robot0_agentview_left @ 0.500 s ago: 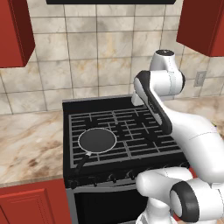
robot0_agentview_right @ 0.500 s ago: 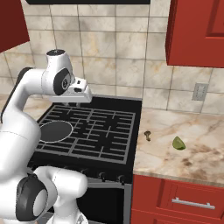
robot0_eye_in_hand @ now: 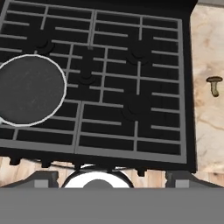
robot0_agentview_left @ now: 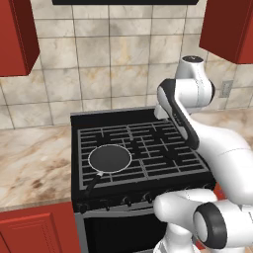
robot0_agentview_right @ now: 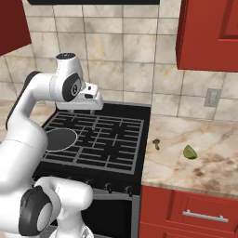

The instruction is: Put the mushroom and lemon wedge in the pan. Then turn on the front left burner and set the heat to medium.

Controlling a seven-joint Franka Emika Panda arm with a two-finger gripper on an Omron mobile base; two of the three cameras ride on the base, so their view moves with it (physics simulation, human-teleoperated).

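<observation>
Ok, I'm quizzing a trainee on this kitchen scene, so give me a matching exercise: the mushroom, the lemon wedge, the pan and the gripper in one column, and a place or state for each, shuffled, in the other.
Things:
1. mushroom
2. lemon wedge
3. pan
4. gripper

Places or states:
A. on the stove's front left burner, nothing in it
B. up over the stove's back grates, open, holding nothing
C. on the marble counter, close to the stove's right edge
D. on the marble counter, farther right, away from the stove

Pairs: 1-C, 2-D, 3-A, 4-B
</observation>
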